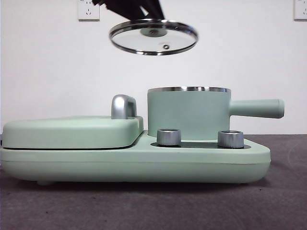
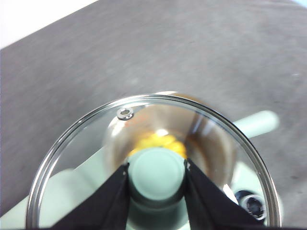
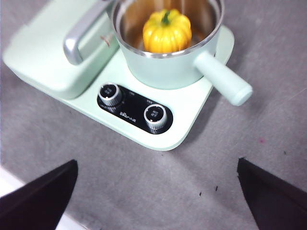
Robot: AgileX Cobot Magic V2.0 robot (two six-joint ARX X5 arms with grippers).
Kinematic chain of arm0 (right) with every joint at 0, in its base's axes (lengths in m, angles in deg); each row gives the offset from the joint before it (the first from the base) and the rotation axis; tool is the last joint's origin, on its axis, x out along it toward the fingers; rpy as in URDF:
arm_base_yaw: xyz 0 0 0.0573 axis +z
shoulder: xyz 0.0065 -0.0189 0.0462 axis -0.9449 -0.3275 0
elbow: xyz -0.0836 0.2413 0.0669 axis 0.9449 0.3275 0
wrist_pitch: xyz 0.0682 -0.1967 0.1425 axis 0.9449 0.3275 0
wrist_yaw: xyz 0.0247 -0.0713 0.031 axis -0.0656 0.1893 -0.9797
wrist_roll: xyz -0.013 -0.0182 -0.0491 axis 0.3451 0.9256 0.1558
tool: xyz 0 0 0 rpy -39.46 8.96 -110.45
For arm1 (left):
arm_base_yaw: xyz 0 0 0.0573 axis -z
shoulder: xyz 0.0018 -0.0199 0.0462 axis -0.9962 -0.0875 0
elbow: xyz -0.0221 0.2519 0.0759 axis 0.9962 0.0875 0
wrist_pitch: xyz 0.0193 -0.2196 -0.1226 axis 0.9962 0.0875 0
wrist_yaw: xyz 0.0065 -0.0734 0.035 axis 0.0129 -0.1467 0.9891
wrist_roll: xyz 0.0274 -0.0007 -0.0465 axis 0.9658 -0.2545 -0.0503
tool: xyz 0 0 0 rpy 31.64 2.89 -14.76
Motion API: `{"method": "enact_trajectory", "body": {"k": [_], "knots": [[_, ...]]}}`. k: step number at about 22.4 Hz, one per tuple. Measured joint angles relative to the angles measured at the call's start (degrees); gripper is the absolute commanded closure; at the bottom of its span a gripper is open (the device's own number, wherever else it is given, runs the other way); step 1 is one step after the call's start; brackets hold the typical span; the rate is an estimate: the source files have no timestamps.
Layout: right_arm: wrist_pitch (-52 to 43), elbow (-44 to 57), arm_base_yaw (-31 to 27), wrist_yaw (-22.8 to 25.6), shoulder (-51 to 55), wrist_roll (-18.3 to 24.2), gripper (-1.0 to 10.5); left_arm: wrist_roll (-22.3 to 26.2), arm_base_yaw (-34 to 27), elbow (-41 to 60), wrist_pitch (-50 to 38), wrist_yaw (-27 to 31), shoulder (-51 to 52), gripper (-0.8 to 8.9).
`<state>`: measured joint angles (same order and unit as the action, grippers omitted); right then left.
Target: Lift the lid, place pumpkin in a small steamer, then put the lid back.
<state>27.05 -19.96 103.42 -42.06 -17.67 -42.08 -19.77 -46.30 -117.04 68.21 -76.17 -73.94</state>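
The glass lid (image 1: 153, 37) hangs tilted in the air above the small steamer (image 1: 189, 112). My left gripper (image 2: 157, 173) is shut on its mint-green knob (image 2: 157, 171). Through the glass in the left wrist view, the yellow pumpkin (image 2: 158, 141) shows inside the pot below. The right wrist view shows the pumpkin (image 3: 167, 31) sitting upright in the small steamer (image 3: 170, 62), whose long handle (image 3: 223, 79) points outward. My right gripper (image 3: 158, 191) is open, held back over the table in front of the appliance, with nothing between its jaws.
The pot stands on a mint-green cooker base (image 1: 134, 160) with two steel dials (image 1: 169, 137) in front. A flat rectangular green cover (image 1: 72, 132) with a chrome handle (image 1: 123, 106) takes up the base's other half. Grey table lies all around.
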Motion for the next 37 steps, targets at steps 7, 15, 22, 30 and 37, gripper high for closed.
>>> {"method": "enact_trajectory", "body": {"k": [7,15,22,30,37], "knots": [[0.5,1.0,0.0,-0.1,18.7,-2.7,4.2,0.2,3.9,0.0,-6.6,0.0,-0.5,7.98],[0.5,1.0,0.0,-3.9,20.3,-4.5,4.2,2.1,3.9,0.0,-10.9,0.0,-7.3,7.98],[0.5,1.0,0.0,-4.4,20.3,-4.5,4.2,3.0,3.7,0.0,-11.4,0.0,-9.6,7.98],[0.5,1.0,0.0,-4.4,20.3,-5.1,4.2,3.2,2.6,0.0,-11.4,0.0,-12.3,7.98],[0.5,1.0,0.0,-4.4,20.3,-5.5,4.2,3.2,1.8,0.0,-12.4,-3.2,-14.0,7.98]]}}
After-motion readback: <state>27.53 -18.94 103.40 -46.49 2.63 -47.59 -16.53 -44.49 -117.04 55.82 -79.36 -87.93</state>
